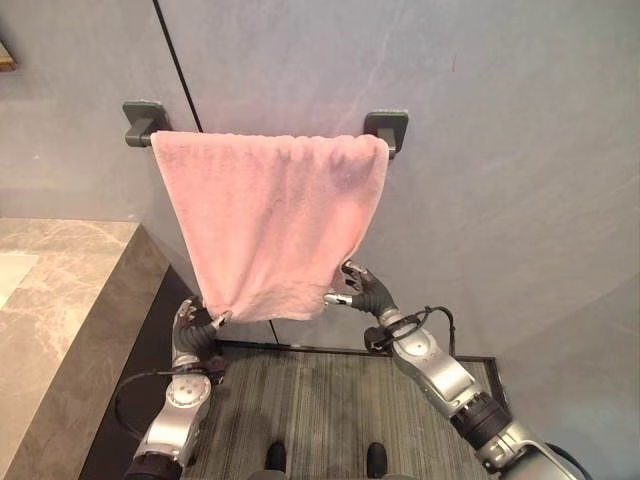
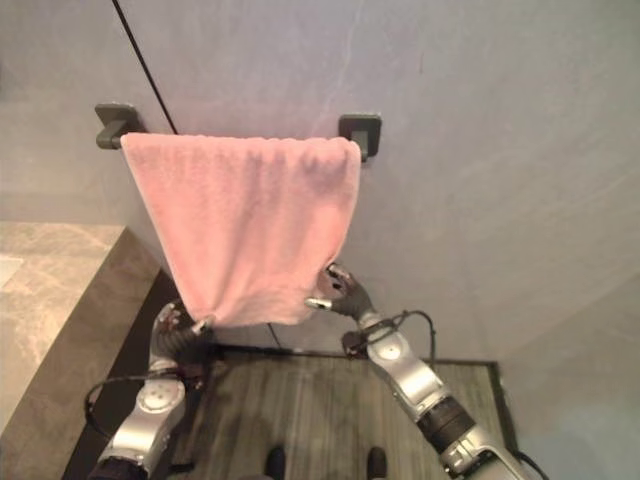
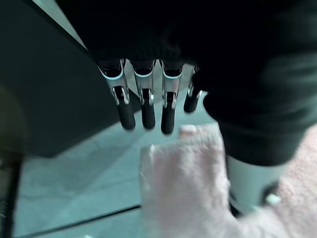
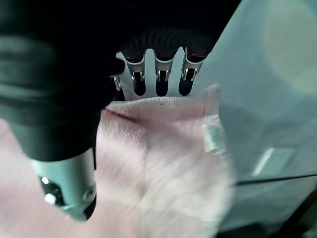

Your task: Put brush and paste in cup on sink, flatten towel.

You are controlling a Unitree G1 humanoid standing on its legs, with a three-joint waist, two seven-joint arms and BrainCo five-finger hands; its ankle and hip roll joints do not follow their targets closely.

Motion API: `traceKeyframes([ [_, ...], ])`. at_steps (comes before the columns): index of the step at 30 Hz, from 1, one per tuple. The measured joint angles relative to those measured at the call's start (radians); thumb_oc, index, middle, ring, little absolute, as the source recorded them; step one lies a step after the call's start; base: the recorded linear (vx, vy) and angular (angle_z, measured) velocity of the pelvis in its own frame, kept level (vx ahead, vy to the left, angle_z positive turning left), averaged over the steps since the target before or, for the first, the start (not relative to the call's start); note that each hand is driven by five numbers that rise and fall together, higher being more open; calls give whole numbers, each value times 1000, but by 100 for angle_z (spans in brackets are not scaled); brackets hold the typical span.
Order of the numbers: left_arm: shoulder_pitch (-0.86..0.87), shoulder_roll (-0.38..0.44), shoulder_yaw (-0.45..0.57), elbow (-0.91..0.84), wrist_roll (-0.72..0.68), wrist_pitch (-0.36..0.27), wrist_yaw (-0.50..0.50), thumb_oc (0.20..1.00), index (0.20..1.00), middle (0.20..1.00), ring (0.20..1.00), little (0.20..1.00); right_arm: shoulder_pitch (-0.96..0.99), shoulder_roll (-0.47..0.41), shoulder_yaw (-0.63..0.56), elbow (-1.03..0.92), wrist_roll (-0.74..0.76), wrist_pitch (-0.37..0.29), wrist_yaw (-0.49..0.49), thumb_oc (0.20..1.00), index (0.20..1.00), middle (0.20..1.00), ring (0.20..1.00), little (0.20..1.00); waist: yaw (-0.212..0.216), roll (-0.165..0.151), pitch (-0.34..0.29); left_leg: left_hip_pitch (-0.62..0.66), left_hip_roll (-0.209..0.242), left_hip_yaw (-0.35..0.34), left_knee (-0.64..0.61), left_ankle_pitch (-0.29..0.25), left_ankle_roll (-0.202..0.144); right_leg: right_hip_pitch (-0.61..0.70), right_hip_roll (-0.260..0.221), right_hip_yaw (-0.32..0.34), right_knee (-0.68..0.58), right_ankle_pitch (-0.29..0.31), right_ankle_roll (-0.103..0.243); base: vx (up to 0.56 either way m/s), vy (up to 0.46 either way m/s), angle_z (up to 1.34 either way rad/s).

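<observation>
A pink towel (image 1: pixel 270 220) hangs spread over a rail on the grey wall, its lower edge narrower than its top. My left hand (image 1: pixel 192 335) is at the towel's lower left corner, which lies between its thumb and fingers (image 3: pixel 143 111). My right hand (image 1: pixel 365 290) is opening at the lower right corner. In the right wrist view the towel (image 4: pixel 168 148) runs between the thumb (image 4: pixel 64 183) in front and the fingers (image 4: pixel 161 87) behind.
Two dark brackets (image 1: pixel 143 120) (image 1: pixel 388 125) carry the rail. A beige stone counter (image 1: pixel 60 290) with a dark side panel stands at the left. A grey ribbed mat (image 1: pixel 330 410) lies on the floor below the towel.
</observation>
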State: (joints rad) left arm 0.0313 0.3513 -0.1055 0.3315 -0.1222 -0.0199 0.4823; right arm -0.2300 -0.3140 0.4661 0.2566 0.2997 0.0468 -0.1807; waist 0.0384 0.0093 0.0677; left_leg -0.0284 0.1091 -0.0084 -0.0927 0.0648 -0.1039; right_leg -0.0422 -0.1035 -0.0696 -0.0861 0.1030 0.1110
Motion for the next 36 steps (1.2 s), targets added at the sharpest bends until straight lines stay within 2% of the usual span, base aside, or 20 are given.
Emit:
traceKeyframes([
  [3,14,0,27,18,15,8,21,1000,1000,1000,1000,1000,81,-1,-79,47,5,0,-24,1000,1000,1000,1000,1000,-2,0,0,5,0,7,0,-1,1,1,0,3,0,-2,0,-9,-1,-6],
  [8,38,-5,99,20,14,8,60,1000,1000,1000,1000,1000,195,28,-270,141,81,-5,-120,1000,1000,1000,1000,1000,-39,2,1,12,1,15,-4,-6,9,4,0,11,-7,-5,2,-4,3,-5],
  [11,52,-2,146,11,14,9,73,1000,1000,1000,1000,1000,226,24,-335,134,79,-6,-164,1000,1000,1000,1000,1000,-57,3,0,15,1,18,-5,-6,9,4,0,14,-8,-5,2,1,1,-2],
  [14,53,-2,167,-24,15,8,98,1000,1000,1000,1000,1000,250,1,-371,57,65,-23,-213,1000,1000,1000,1000,1000,-57,10,-5,15,1,20,-5,-6,9,4,0,17,-8,-5,1,3,2,-1],
  [17,71,1,197,-114,34,5,119,1000,1000,1000,1000,1000,258,-26,-402,-96,-57,-45,-248,1000,1000,1000,1000,1000,-56,18,-9,12,1,23,-4,-6,10,-3,0,23,-8,-3,2,0,0,-3],
  [19,86,14,236,-213,80,3,139,1000,1000,1000,1000,1000,254,-101,-423,-252,-184,-48,-265,1000,1000,1000,1000,1000,-55,22,-9,10,0,25,-5,-7,10,-7,0,28,-8,-1,3,-4,-6,-5],
  [20,90,25,254,-244,107,-4,149,1000,1000,1000,1000,1000,243,-132,-441,-292,-235,-70,-275,1000,1000,1000,1000,1000,-56,22,-11,12,1,28,-4,-7,11,-6,0,28,-8,1,5,0,0,0],
  [21,92,52,284,-293,151,-2,162,1000,1000,1000,1000,1000,230,-186,-478,-381,-328,-72,-283,1000,1000,1000,1000,1000,-55,24,-12,12,1,30,-5,-8,11,-5,0,28,-8,1,5,-4,-15,-3],
  [23,88,102,338,-332,224,-23,182,1000,1000,1000,1000,1000,176,-236,-524,-465,-467,-109,-312,1000,1000,1000,1000,1000,-55,25,-14,16,2,34,-5,-9,12,1,1,29,-8,2,4,1,-7,-2],
  [26,92,155,351,-367,297,-24,193,1000,1000,1000,1000,1000,138,-262,-516,-529,-561,-124,-334,1000,1000,1000,1000,1000,-53,24,-15,21,1,35,-4,-13,11,5,1,30,-4,1,4,-23,-4,-1],
  [30,85,286,367,-413,477,-39,189,1000,1000,1000,1000,1000,13,-356,-402,-545,-786,-155,-339,1000,1000,1000,1000,1000,-35,19,-18,24,1,35,-5,-20,4,10,0,31,-2,-3,4,27,-4,-1],
  [33,84,361,352,-408,521,-41,155,1000,1000,1000,1000,1000,-90,-417,-309,-503,-829,-153,-315,1000,1000,1000,1000,1000,-31,15,-20,24,1,35,-5,-20,4,9,0,30,0,-2,4,0,0,0],
  [36,70,417,336,-408,536,-43,122,1000,1000,1000,1000,1000,-153,-439,-262,-478,-834,-152,-283,1000,1000,1000,1000,1000,-20,8,-25,25,0,31,-4,-15,3,10,0,27,0,-3,3,1,4,5],
])
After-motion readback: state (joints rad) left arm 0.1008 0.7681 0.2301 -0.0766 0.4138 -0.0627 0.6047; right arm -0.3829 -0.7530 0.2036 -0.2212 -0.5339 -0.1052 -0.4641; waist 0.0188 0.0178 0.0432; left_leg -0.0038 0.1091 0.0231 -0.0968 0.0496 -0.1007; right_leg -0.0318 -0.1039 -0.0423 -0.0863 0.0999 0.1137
